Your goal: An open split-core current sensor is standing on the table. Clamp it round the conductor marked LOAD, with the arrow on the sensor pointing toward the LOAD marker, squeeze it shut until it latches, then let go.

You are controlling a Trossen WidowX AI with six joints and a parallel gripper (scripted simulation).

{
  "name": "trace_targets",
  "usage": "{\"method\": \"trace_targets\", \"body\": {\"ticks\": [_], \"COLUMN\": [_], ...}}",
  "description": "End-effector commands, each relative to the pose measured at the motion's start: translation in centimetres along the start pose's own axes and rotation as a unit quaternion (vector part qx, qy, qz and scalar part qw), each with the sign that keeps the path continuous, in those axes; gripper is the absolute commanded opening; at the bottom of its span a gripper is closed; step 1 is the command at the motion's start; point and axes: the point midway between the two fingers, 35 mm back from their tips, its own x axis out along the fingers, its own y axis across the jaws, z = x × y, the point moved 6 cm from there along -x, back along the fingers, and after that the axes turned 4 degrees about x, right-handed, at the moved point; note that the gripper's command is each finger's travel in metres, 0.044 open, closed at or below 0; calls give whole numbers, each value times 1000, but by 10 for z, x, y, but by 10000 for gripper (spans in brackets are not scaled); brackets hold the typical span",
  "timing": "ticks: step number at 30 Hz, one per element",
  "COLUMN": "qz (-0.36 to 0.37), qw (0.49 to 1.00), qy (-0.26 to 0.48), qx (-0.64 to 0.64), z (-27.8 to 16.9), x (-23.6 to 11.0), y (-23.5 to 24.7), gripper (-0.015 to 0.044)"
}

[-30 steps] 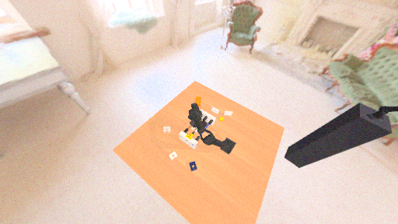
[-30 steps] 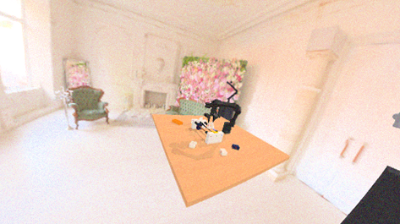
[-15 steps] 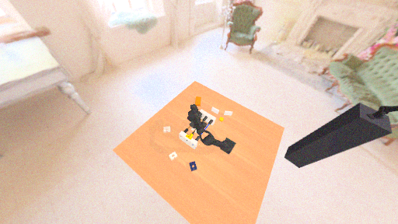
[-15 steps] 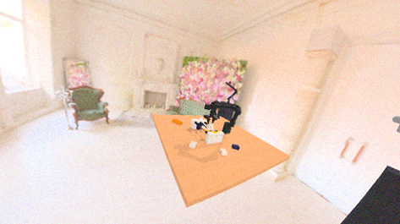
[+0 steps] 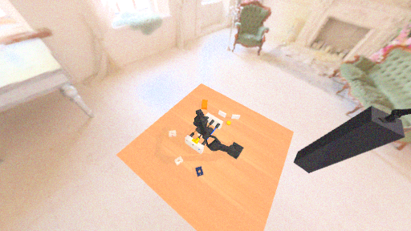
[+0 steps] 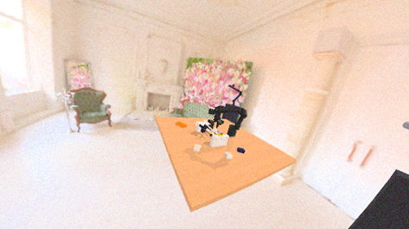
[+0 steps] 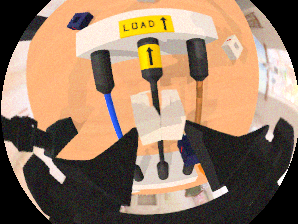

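So the gripper (image 7: 157,152) is clenched on the sensor (image 7: 157,117), that pale blocky clamp, fingers stopped partway because the body sits between them; it hangs over the middle one of three wires, the black wire (image 7: 154,92) that runs up to a yellow plug with an arrow, right under the yellow LOAD label (image 7: 145,26) on the white block (image 7: 143,32) at the far end; a blue wire (image 7: 115,115) runs on one side and an orange wire (image 7: 198,99) on the other, so the sensor being centred between them makes sense, it has to straddle only the middle one.

From the wrist view the black wire passes into the notch of the sensor and comes out again at the near white block (image 7: 162,176); whether the halves are fully round it or just resting on top I can't tell; same for the sensor's own arrow, too small to read, though the hand is lined up along the wire facing the label, which is probably the point of that wrist angle.

In the top view the arm (image 5: 225,147) leans in low over the table (image 5: 241,180); my guess is we're at the seating or squeezing step, latch not confirmed.
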Motion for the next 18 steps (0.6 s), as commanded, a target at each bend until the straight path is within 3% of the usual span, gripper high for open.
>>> {"method": "trace_targets", "body": {"ticks": [1,18], "qz": [-3,0], "qw": [1000,1000], "qy": [-2,0], "qx": [1,0], "z": [0,0], "x": [6,11], "y": [0,1], "gripper": [0,0]}}
